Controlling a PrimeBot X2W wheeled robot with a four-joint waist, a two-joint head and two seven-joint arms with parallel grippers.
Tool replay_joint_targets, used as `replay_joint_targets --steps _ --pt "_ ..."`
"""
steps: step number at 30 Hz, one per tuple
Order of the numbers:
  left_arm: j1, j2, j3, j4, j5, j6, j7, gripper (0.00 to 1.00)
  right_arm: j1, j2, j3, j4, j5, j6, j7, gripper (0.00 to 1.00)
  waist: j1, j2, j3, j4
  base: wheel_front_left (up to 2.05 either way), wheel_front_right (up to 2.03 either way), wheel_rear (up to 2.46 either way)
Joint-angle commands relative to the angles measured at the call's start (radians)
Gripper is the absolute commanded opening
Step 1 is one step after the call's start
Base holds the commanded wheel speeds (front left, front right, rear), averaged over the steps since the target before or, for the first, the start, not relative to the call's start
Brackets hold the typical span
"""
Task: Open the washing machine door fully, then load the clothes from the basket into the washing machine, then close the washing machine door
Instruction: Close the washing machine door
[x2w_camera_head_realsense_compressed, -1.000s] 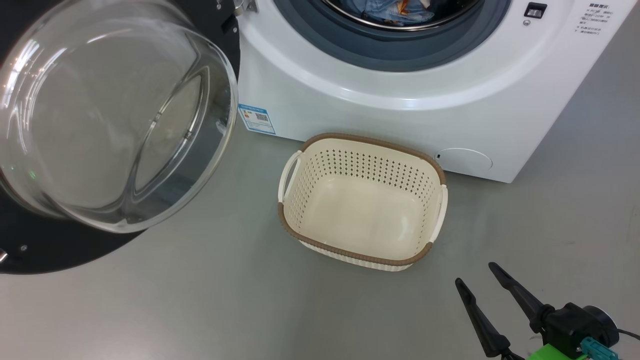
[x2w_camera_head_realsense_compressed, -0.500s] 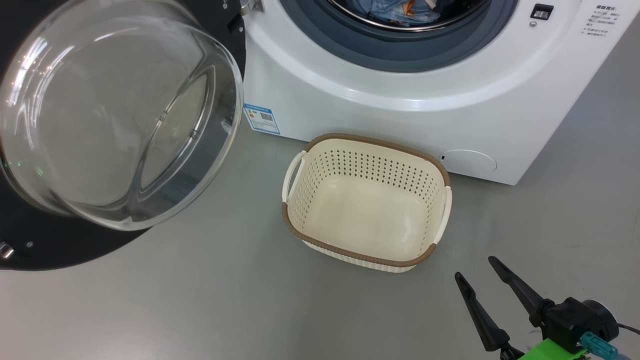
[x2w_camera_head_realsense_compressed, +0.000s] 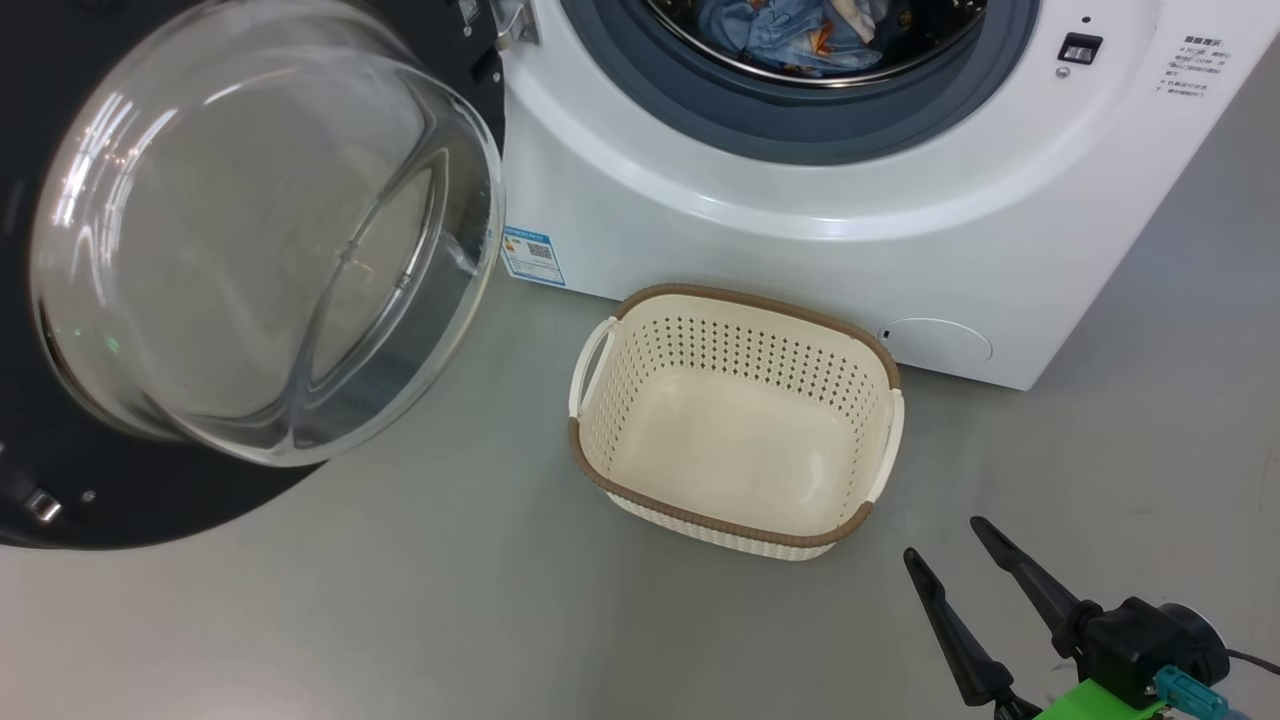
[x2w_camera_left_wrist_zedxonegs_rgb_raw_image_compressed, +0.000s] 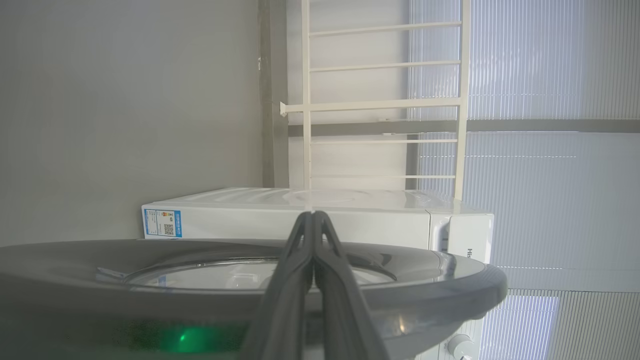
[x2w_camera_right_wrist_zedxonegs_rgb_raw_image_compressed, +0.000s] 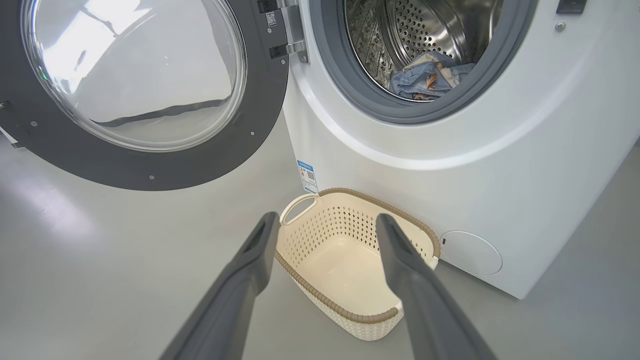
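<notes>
The washing machine door (x2w_camera_head_realsense_compressed: 260, 240) is standing swung wide open to the left of the washing machine (x2w_camera_head_realsense_compressed: 800, 230). It is hanging on its hinge (x2w_camera_right_wrist_zedxonegs_rgb_raw_image_compressed: 292, 30), with the bulging glass bowl facing out over the floor (x2w_camera_head_realsense_compressed: 400, 620). The clothes (x2w_camera_head_realsense_compressed: 790, 35), light blue with small orange marks and a bit of cream cloth, are lying inside the drum (x2w_camera_right_wrist_zedxonegs_rgb_raw_image_compressed: 430, 30), low behind the grey rubber ring (x2w_camera_head_realsense_compressed: 800, 130).

The basket (x2w_camera_head_realsense_compressed: 740, 350) is sitting upright on the floor just in front of the machine's lower panel, near it but apart, its bare cream bottom showing. The blue label (x2w_camera_head_realsense_compressed: 532, 255) is sitting at the machine's lower left corner, just beyond the basket's left handle.

The right claw (x2w_camera_head_realsense_compressed: 942, 538) is hovering over the floor by the basket's near right corner, apart from it. Its two dark fingers are spreading wide and gripping nothing. The left claw (x2w_camera_left_wrist_zedxonegs_rgb_raw_image_compressed: 312, 215) is pressing fully closed, finger against finger, with nothing between. In the left wrist view it is lying across the door's dark rim with the white machine beyond, and whether it is touching the door I cannot tell.
</notes>
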Motion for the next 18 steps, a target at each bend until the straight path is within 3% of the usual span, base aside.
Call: replay_joint_targets --steps 1,18 --pt "0.025 0.040 -0.003 -0.034 -0.004 -0.007 0.032 0.00 -0.015 -0.007 0.017 -0.022 -0.001 0.006 -0.005 1.00 0.0000 0.0000 -0.003 0.002 0.00 0.00 0.00" --pt "0.087 -0.032 -0.058 -0.159 0.004 0.010 0.143 0.00 -0.015 0.023 0.018 -0.013 0.006 0.006 -0.005 1.00 0.0000 0.0000 -0.053 0.016 0.00 0.00 0.00"
